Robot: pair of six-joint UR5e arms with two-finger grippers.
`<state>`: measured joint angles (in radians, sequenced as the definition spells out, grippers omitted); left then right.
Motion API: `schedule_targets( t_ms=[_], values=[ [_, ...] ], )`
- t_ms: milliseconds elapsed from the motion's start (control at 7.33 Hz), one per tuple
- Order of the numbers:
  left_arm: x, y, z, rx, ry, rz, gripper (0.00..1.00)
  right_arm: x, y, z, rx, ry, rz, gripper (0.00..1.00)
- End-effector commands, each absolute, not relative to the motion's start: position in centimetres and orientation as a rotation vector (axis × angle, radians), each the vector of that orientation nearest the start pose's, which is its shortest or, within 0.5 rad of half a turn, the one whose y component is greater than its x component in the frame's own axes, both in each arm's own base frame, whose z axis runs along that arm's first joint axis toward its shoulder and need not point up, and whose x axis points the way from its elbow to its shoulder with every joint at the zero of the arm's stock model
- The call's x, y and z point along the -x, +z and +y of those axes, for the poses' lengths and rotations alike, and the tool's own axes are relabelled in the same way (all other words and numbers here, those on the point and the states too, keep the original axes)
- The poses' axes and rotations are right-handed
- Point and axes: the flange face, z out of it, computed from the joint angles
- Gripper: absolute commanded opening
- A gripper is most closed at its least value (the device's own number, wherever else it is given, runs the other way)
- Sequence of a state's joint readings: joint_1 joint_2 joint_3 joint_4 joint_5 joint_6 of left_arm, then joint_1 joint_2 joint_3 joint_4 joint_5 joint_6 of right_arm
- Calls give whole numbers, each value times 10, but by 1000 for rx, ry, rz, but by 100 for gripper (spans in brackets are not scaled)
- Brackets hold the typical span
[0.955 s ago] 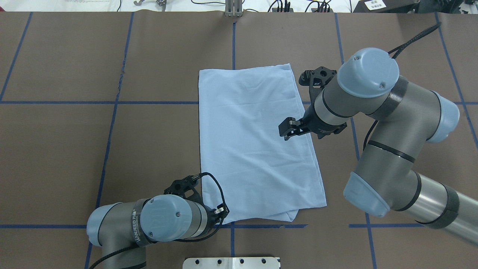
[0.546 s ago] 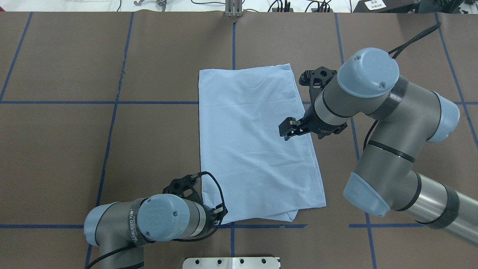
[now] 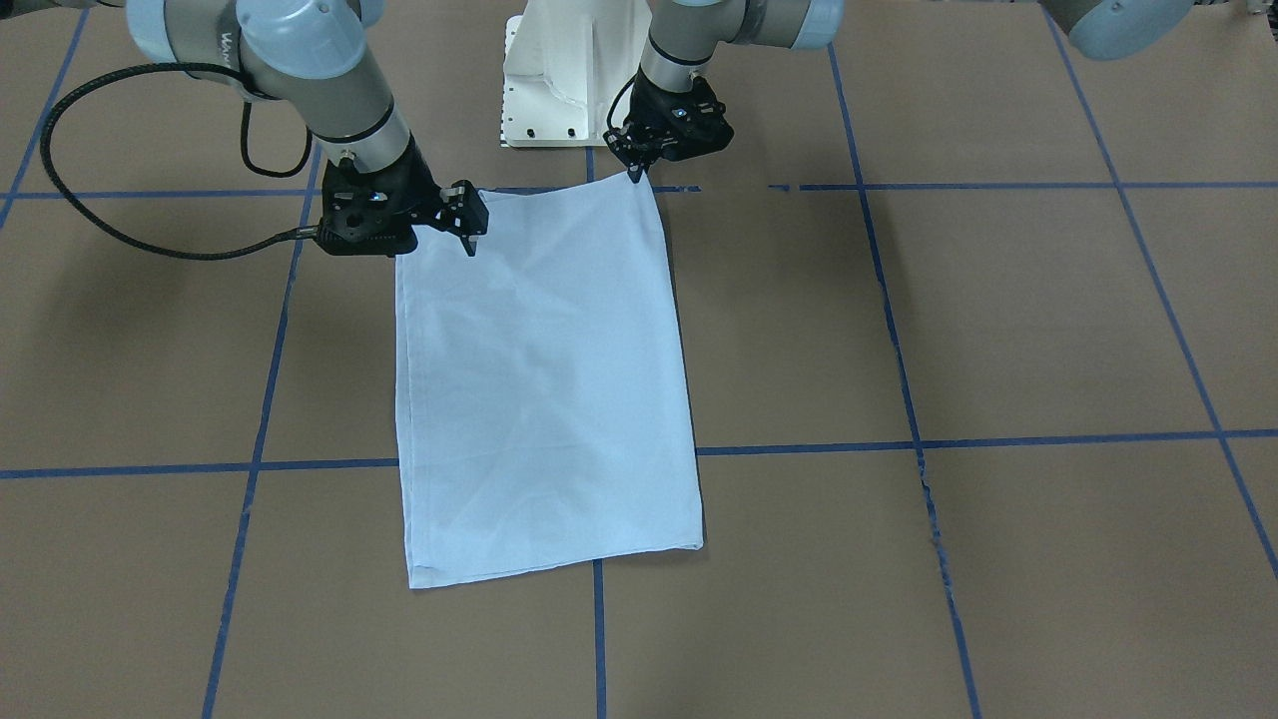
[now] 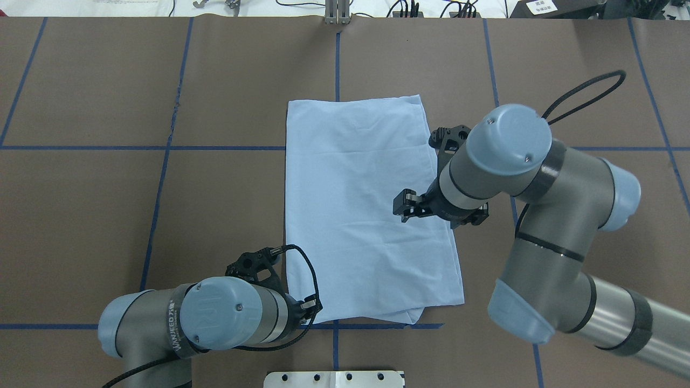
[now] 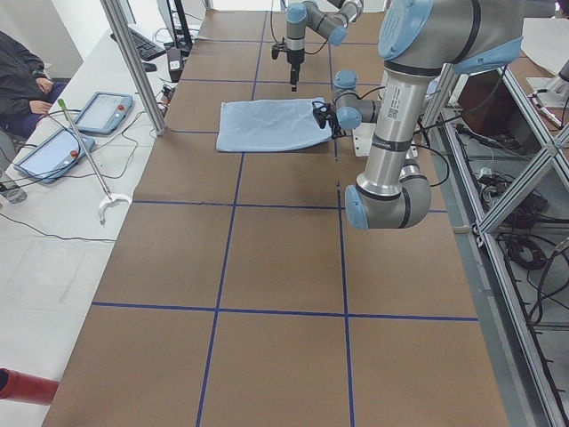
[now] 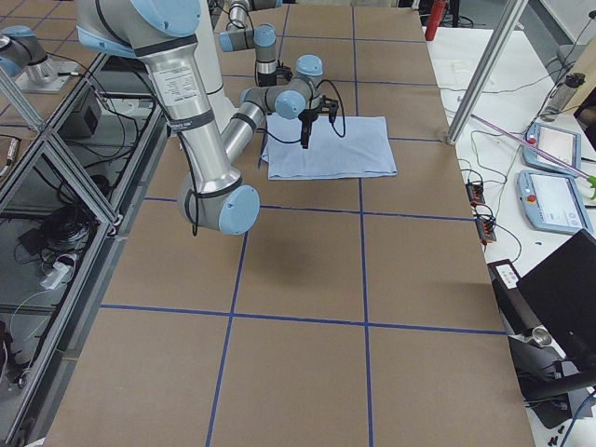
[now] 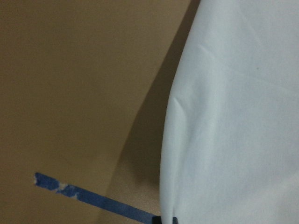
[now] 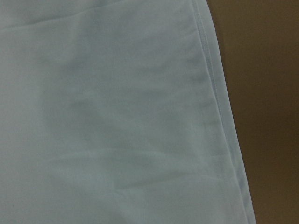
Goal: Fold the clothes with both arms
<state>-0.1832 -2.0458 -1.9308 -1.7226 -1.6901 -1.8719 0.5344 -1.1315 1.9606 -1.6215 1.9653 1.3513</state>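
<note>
From where I stand, the brown paper-covered table with blue tape lines (image 4: pixel 108 205) lies open on the robot's left of the folded light blue cotton cloth and beyond its far edge, with room for a gripper to sweep. 2 things crowd the cloth. The grey jointed right arm (image 4: pixel 539 178) leans over its right edge, with the black right gripper (image 4: pixel 403 203) above the cloth. The grey left arm (image 4: pixel 215 318) covers the near left corner, where the black left gripper (image 3: pixel 635 172) pinches it. Just behind the near edge stands the white metal pedestal base (image 3: pixel 559 80).
</note>
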Motion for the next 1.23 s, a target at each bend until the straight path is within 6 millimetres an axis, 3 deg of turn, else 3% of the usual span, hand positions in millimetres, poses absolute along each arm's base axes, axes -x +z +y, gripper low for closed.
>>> schedule_targets(
  t_ms=[0, 273, 409, 955, 1092],
  values=[
    [-560, 219, -227, 163, -373, 983, 0, 493, 249, -321, 106, 310, -827, 100],
    [-561, 217, -226, 165, -370, 987, 0, 521, 268, -270, 73, 449, -779, 100],
    [-561, 216, -225, 166, -368, 988, 0, 531, 271, -254, 53, 493, -778, 100],
    [-562, 209, -223, 173, -362, 1004, 0, 544, 290, -236, 61, 472, -738, 100],
    [-562, 206, -223, 173, -362, 1009, 0, 542, 304, -234, 62, 470, -713, 100]
  ],
)
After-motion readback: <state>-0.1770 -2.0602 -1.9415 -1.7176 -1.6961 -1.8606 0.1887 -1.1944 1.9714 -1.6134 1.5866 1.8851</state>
